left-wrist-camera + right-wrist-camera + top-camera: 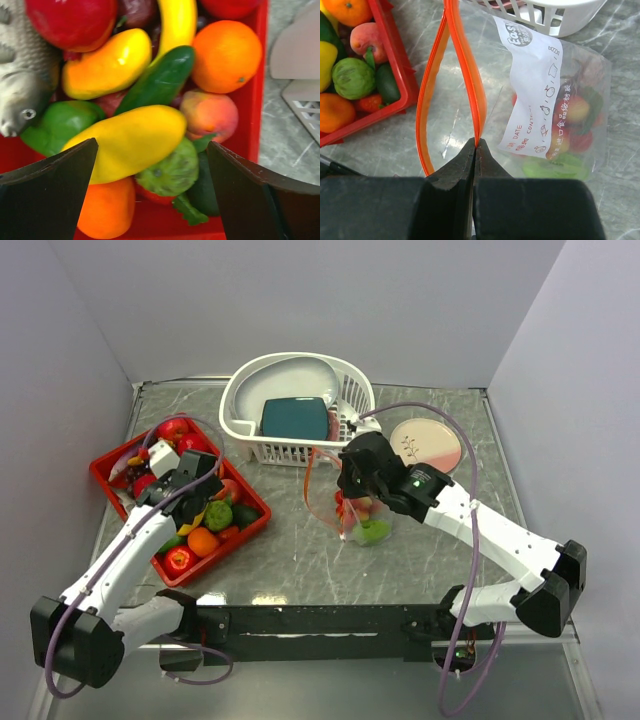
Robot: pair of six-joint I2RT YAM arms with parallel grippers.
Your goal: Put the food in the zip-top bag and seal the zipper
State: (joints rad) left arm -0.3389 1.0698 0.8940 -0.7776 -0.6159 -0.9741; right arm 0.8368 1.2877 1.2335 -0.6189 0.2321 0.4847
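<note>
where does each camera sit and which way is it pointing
Top external: fixed above and behind the robot, looking down on the table; the left arm and right arm show, bases included.
Left wrist: on the left arm, looking down into the red tray of food; the open left claw frames it.
Right wrist: on the right arm, looking along the shut right claw, which pinches the zipper of the zip-top bag.
Shared: both wrist views show the red tray's peach and orange.
</note>
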